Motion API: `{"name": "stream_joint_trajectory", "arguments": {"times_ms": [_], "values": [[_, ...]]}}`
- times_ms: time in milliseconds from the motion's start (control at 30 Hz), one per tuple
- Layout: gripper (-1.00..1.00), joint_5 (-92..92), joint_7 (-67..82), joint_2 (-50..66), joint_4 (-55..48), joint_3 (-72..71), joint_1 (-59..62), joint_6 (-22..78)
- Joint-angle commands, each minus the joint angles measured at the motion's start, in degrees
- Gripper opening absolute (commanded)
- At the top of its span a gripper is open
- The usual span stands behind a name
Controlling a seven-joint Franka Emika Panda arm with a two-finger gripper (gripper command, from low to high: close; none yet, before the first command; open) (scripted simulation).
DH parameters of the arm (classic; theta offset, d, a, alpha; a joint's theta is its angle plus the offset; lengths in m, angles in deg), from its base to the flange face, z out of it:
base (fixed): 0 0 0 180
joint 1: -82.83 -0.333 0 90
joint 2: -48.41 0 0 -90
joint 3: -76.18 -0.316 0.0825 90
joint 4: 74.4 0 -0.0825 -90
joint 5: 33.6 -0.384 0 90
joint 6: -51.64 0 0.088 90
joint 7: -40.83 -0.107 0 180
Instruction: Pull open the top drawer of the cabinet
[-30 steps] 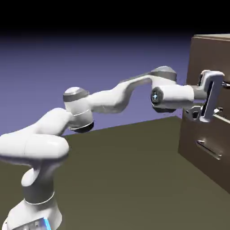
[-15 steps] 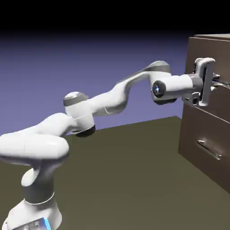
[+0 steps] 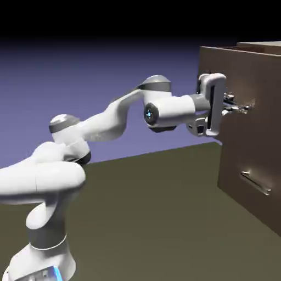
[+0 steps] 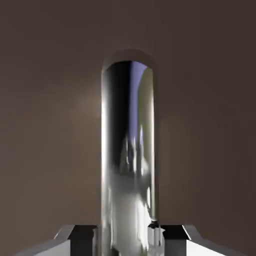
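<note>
Both views are rendered and free of motion blur, though slightly soft. In the exterior view the light is dim: the backdrop (image 3: pixel 110 71) fades from violet to black at the top, and the bench (image 3: pixel 153 219) is a flat, dull olive. The white arm (image 3: pixel 104 123) is the brightest thing, lit perhaps from above. The cabinet (image 3: pixel 247 159) stays dark brown. In the hand view the handle (image 4: pixel 129 150) carries streaked glare against murky, evenly shaded wood.

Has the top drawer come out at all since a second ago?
Yes. The top drawer now juts toward the exterior view's left, past the lower drawer front.
</note>
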Motion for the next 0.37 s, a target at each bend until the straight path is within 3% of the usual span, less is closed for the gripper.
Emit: {"name": "stream_joint_trajectory", "arguments": {"times_ms": [0,200,233,333], "values": [[-1.00,0.8,0.0,0.3,2.1,0.4,-1.4,0.7],[-1.00,5.4,0.2,3.0,14.0,3.8,-10.1,4.0],[1.00,5.4,0.2,3.0,14.0,3.8,-10.1,4.0],[1.00,8.4,1.2,3.0,18.0,5.8,-14.3,4.0]]}}
